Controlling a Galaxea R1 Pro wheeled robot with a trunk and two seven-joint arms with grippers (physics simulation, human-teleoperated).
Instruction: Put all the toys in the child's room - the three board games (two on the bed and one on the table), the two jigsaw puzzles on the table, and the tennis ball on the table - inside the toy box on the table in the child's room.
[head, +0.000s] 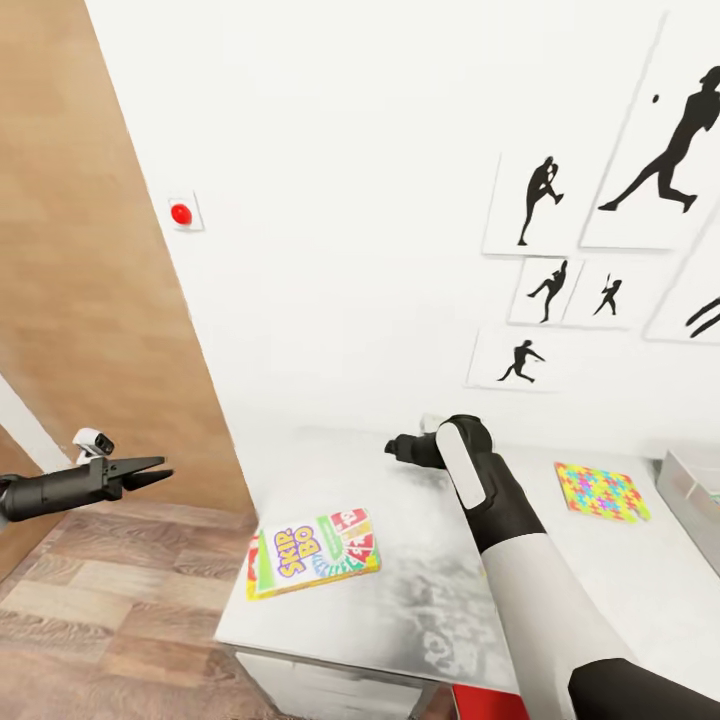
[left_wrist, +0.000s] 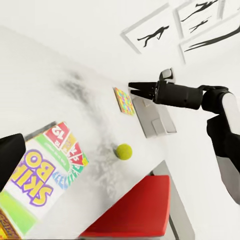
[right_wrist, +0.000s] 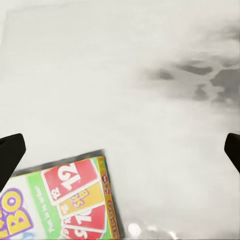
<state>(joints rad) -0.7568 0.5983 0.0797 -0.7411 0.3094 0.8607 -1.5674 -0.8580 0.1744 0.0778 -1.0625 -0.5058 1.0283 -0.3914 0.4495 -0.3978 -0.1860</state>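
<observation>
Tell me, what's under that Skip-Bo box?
The Skip-Bo box lies flat on the glossy white table, near its left edge. Nothing sticks out from beneath. Whatever its flat bottom covers can't be seen.

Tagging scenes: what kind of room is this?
Likely a child's bedroom or playroom: athlete posters on the white wall, and a Skip-Bo game, jigsaw and tennis ball on the desk.

Super bright, flat lighting, barely any shadows. The glossy table (head: 420, 590) has smeary grey reflections, and both wrist views look soft.
</observation>
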